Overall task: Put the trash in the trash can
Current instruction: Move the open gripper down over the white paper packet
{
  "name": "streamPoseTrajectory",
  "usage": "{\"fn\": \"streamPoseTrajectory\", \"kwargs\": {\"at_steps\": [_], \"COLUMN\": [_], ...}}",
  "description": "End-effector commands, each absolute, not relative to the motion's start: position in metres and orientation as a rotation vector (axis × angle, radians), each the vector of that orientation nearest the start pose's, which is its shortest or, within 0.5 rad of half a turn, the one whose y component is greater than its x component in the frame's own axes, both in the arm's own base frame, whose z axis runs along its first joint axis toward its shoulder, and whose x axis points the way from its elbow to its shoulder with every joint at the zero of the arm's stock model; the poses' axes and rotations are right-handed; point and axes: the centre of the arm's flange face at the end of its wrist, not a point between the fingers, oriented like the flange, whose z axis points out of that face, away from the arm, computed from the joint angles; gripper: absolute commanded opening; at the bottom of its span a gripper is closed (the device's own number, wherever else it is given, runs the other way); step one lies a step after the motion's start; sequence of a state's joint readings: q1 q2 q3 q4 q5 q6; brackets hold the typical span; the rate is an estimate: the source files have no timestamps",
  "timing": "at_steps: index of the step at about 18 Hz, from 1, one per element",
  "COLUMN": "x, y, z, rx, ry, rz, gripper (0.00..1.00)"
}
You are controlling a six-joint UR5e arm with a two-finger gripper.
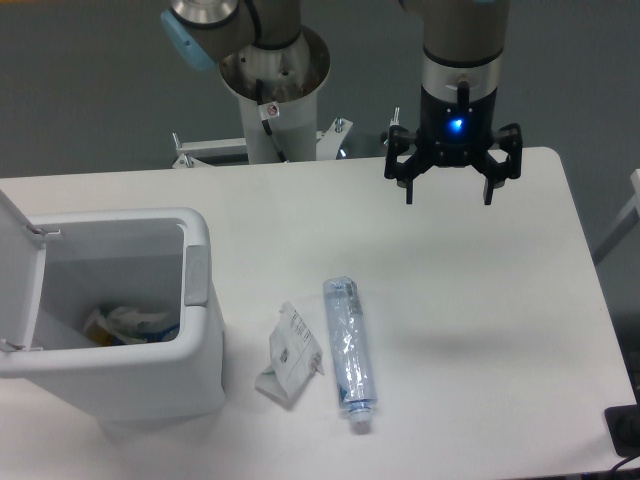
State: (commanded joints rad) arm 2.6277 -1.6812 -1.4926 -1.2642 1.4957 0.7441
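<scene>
White trash can [150, 380] stands with its lid up, some litter already inside. Right of it on the table [480, 330] lie the paper packet [291, 354] and the crushed plastic bottle [350, 348], neither yet picked up. Beyond the can, the gripper [448, 196] hovers spread and empty.

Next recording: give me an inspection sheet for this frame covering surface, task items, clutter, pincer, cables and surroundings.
Surface: white table, bare on its right half.
Job's things: crushed bottle lies flat, cap toward the near edge; paper packet beside it on its left; trash can at left, lid open, some rubbish already inside.
Clutter: nothing seen.
Pincer: pincer open, empty, above the table's far edge, apart from both items.
Cables: black cable on the arm's pedestal.
Surroundings: grey floor.
</scene>
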Motion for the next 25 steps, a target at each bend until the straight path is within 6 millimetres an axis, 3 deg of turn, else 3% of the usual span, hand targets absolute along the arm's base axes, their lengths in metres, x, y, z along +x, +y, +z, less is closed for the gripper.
{"fn": "streamPoseTrajectory", "kwargs": {"at_steps": [5, 8, 11, 15, 16, 19, 21, 25], "x": [-0.418, -0.418, -0.414, -0.386, -0.378, -0.358, -0.35, -0.329], "y": [0.408, 0.413, 0.416, 0.435, 0.445, 0.463, 0.471, 0.481], "z": [0.501, 0.484, 0.449, 0.402, 0.394, 0.346, 0.328, 0.284], "rx": [-2.829, -2.823, -2.812, -2.798, -2.803, -2.847, -2.809, -2.8], "ry": [-0.41, -0.392, -0.386, -0.333, -0.289, -0.078, 0.062, 0.165], "rz": [0.303, 0.277, 0.257, 0.246, 0.225, 0.09, -0.013, -0.158], "gripper": [1.0, 1.0, 1.0, 1.0, 1.0, 1.0, 1.0, 1.0]}}
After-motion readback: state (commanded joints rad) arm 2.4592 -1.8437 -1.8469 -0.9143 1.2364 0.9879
